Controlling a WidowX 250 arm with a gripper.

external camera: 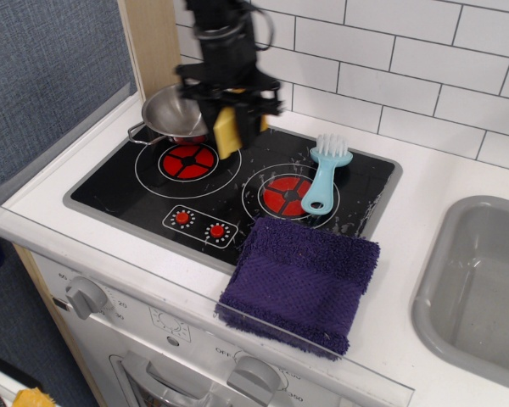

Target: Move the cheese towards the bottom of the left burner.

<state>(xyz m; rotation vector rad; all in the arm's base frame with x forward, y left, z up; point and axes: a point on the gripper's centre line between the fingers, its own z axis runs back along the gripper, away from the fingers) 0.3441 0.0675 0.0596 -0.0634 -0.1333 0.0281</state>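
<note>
The gripper (229, 119) is motion-blurred but clamped on the cheese (227, 131), carrying it clear of the cooktop (110, 191), above the rear right rim of the left burner (187, 161) and just in front of the steel bowl (174, 114) at the worktop's back left corner. A light-blue brush (324, 174) lies on the rear right of the right burner (286, 195), well apart from the cheese. A purple towel (301, 280) overlaps the cooktop's front right corner, near the worktop's front edge

Toy kitchen, black cooktop (153, 191) with red burners, white tiled wall (424, 68), grey sink (483, 280), oven knobs (86, 297)
</note>
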